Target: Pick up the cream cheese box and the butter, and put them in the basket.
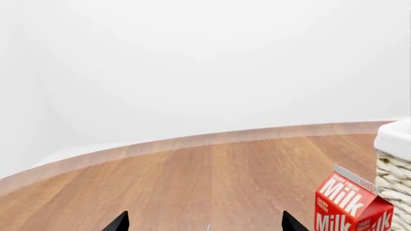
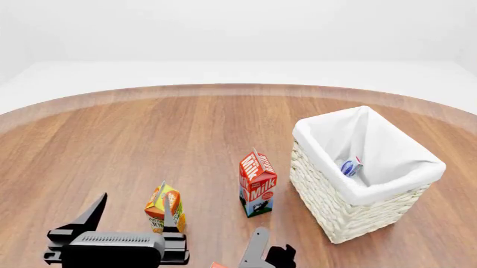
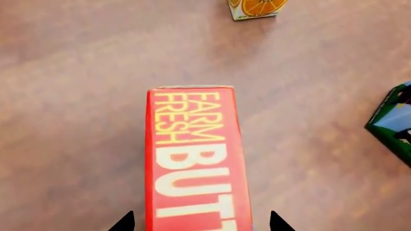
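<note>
The butter, a red carton with yellow lettering, lies flat on the wooden table. My right gripper hangs open above it, one fingertip on each side with a gap to the carton. In the head view only a red corner of the butter shows beside the right gripper's fingers. The cream cheese box, small and white with a blue oval, rests inside the basket against its white liner. My left gripper is open over bare wood with nothing between its fingers.
A red milk carton stands just left of the basket. An orange juice carton stands by the left gripper. The round wooden table's far edge curves across the back. The left wrist view catches the milk carton and the basket's wall.
</note>
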